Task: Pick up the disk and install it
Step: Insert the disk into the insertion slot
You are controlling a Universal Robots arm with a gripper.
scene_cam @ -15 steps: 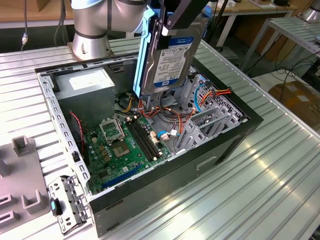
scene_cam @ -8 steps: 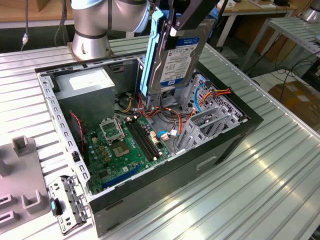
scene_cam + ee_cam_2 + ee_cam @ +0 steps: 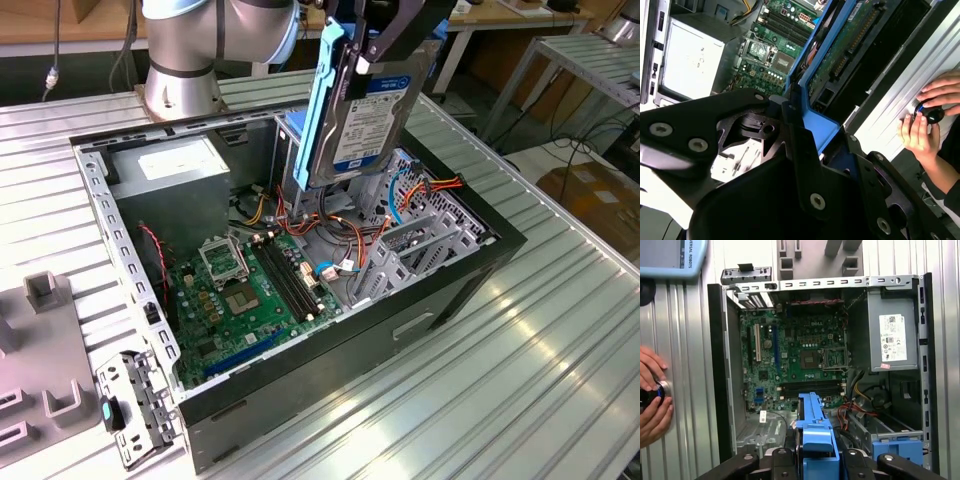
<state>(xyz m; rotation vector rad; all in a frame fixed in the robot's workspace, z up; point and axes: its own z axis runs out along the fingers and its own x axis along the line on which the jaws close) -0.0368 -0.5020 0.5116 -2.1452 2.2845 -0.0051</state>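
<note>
The disk (image 3: 372, 120) is gripped at its upper end by the closed fingers (image 3: 395, 35) of the gripper (image 3: 362, 60) and held on edge above the open computer case (image 3: 470, 285), presumably so that it is lined up with the drive cage (image 3: 425, 235) below.

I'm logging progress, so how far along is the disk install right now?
Pickup looks done: the gripper is shut on the disk, holding it nearly upright in the air above the open computer case. Installing is left: the disk is not yet in the metal drive cage below it.
</note>
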